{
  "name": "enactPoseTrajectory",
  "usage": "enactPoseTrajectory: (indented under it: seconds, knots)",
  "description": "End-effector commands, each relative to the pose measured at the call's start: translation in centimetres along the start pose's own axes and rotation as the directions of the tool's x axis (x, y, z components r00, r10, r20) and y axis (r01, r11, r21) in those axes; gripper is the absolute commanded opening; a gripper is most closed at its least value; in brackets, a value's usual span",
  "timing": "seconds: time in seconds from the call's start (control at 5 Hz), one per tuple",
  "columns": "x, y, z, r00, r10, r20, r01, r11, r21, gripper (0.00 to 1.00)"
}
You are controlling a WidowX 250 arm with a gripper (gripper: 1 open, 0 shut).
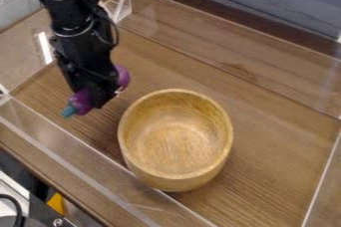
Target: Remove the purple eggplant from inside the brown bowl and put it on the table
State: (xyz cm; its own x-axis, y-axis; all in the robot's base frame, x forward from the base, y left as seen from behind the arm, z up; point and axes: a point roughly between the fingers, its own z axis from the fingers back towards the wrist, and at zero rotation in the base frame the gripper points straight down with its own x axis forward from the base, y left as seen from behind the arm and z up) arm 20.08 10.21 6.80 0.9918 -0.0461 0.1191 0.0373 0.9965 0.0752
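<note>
My gripper (91, 94) points straight down over the table (253, 82), left of the brown bowl (176, 137), and is shut on the purple eggplant (86, 101). The eggplant hangs tilted between the black fingers, with its teal stem tip (68, 113) lowest at the left, just above or at the tabletop; contact cannot be told. The round wooden bowl is empty, with its grain showing inside. The gripper is clear of the bowl's rim.
Clear acrylic walls (80, 176) border the table at the front, left and back, and the front-left wall runs close below the gripper. A small clear bracket sits at the back wall behind the arm.
</note>
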Motion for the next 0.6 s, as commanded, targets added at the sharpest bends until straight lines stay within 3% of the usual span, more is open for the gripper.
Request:
enactPoseTrajectory:
  seconds: [0.0,0.4]
  knots:
    - [1.1,1.3,0.0,0.998,0.029,0.052,-0.032,0.998,0.048,0.00]
    - [2.1,1.5,0.8,0.997,0.042,0.066,-0.046,0.997,0.068,0.00]
